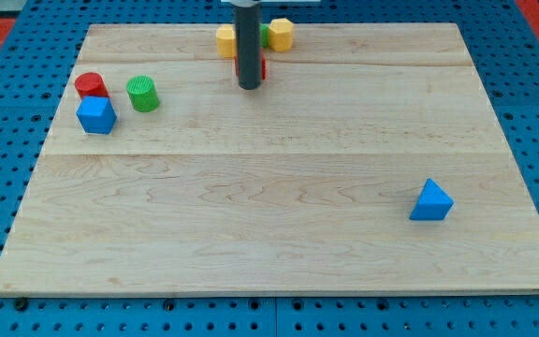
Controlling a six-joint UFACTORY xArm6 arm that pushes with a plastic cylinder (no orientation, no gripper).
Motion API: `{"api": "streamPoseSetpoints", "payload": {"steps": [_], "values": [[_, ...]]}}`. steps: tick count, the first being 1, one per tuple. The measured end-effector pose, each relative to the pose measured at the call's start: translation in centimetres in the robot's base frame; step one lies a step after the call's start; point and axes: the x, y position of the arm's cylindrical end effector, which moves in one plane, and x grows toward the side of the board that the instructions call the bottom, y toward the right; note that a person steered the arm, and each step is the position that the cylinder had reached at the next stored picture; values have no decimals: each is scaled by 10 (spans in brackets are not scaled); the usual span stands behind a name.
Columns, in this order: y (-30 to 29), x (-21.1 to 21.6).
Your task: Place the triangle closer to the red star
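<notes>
So, going from the view's left to its right:

Board: a pale wooden board point(279, 243) lies on a blue pegboard surface point(7, 140) whose holes show all around it.

Red cylinder: the red cylinder point(91, 85) stands near the board's left edge, toward the view's top.

Blue cube: the blue cube point(95, 116) sits just below the red cylinder, touching it or nearly so.

Green cylinder: the green cylinder point(142, 94) stands just to the right of those two, apart from them.

Yellow block, left: a yellow block point(226, 40) at the top edge, its shape unclear, partly hidden by the rod.

Rod and tip: the dark rod comes down from the view's top, and my tip point(249, 86) rests on the board just below the top cluster. It carries no pincer, so nothing opens, narrows or holds.

Red block: a red block point(262, 67) shows only as slivers on both sides of the rod, touching it; its shape cannot be told.

Green block: a green block point(265, 36) peeks out between rod and right yellow block.

Yellow block, right: a second yellow block point(281, 34), roughly hexagonal.

Blue triangle: the blue triangle point(431, 201) sits alone at the lower right, well apart from my tip and every other block.
</notes>
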Motion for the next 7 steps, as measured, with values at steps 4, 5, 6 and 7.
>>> {"api": "streamPoseSetpoints", "payload": {"steps": [4,5,6,7], "values": [[240,76],[311,170],[280,197],[208,202]]}}
